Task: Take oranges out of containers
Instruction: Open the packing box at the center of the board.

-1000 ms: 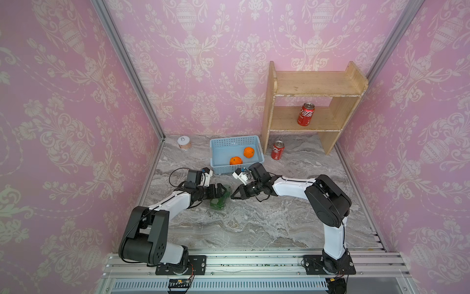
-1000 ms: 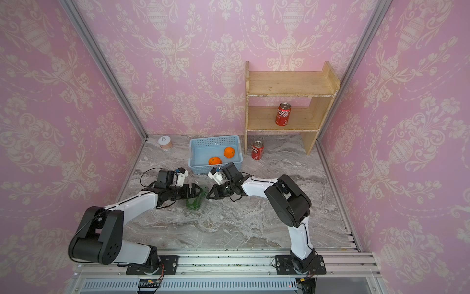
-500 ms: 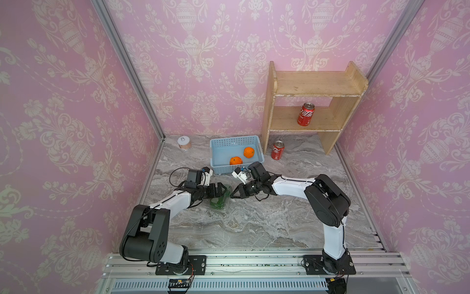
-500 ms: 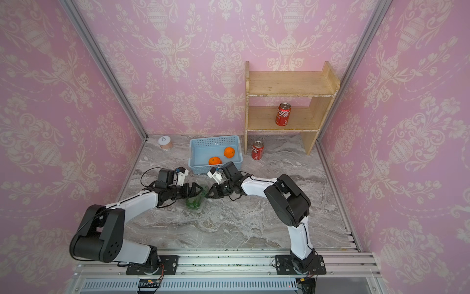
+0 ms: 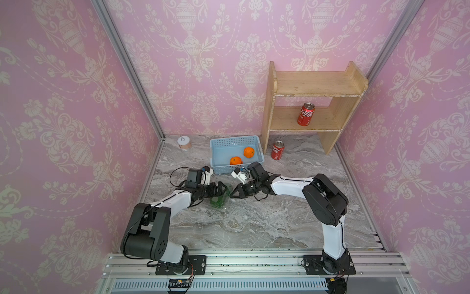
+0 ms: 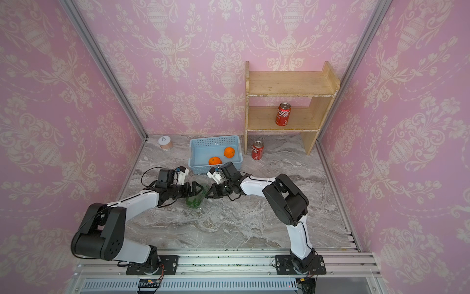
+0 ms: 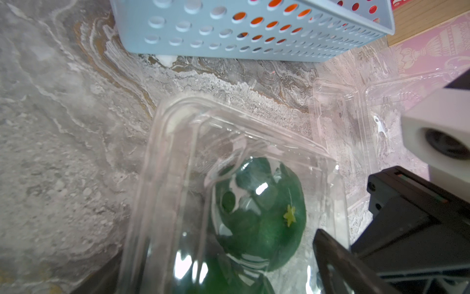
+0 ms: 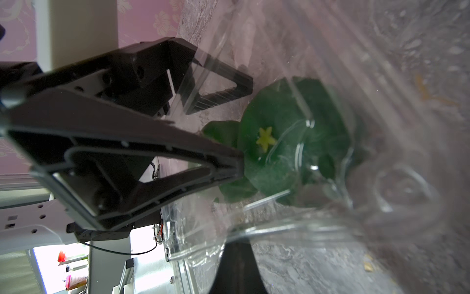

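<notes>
- The clear container (image 5: pixel 219 201) (image 7: pixel 178 152) lies on the tabletop (image 5: pixel 267 219) just in front of the light-blue basket (image 5: pixel 234 139), between the two arms' tips.
- Two green oranges (image 7: pixel 259 216) (image 8: pixel 287 127) are inside it, touching each other. One shows a pale star-shaped stem mark through the plastic.
- The lid covers the fruit; I cannot tell whether it is fully snapped down.
- The left claw (image 5: pixel 222 190) is spread wide around one end of the container, not grasping it.
- The right claw (image 5: pixel 232 196) is clenched on the thin rim at the container's opposite end, its tips nearly meeting those of the left claw.
- Two bright oranges (image 5: pixel 236 161) (image 5: pixel 248 152) rest in the basket, near each other but apart.
- In the left wrist view another part of the same container (image 7: pixel 343 114), clear and with no fruit in it, shows just beside the fruit.
- A wooden shelf (image 5: pixel 312 84) stands at the back, with a red can (image 5: pixel 306 114) upright on its lower board.
- Another red can (image 5: pixel 277 150) stands on the tabletop between the basket and the shelf.
- A small white-lidded jar (image 5: pixel 184 142) sits in the back corner, well apart from the rest.
</notes>
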Tool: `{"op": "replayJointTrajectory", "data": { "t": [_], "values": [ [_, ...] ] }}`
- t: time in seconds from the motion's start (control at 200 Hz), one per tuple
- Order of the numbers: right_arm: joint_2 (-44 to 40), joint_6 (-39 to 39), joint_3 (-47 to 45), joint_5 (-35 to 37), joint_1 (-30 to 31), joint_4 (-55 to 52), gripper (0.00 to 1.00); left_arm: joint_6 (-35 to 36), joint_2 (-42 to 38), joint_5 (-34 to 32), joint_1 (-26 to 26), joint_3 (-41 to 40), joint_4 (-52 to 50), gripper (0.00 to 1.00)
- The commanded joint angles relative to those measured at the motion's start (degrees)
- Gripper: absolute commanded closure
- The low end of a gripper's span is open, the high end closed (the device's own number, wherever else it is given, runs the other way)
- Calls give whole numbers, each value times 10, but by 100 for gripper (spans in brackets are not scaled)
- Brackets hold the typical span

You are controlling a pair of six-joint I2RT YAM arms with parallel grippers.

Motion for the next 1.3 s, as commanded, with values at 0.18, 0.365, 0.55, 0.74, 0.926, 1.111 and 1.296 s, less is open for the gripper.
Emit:
{"op": "replayJointTrajectory", "data": {
  "t": [0.18,0.365,0.55,0.74,0.926,1.111,1.296],
  "values": [
    [20,40,27,-8,-1,77,100,-17,12,48,-12,4,-3,1],
    [22,32,31,3,-1,61,100,-22,17,54,-12,3,8,1],
    [24,35,30,10,-2,62,97,-36,21,73,-12,-11,50,1],
    [21,37,27,12,-5,65,92,-38,21,77,-12,-12,59,1],
    [11,36,19,26,-11,67,82,-37,19,76,-12,-14,64,1],
    [2,66,0,55,-18,95,79,-44,22,80,-12,-20,82,1],
    [5,80,-4,64,-19,116,74,-49,23,83,-11,-24,96,1]
  ]
}}
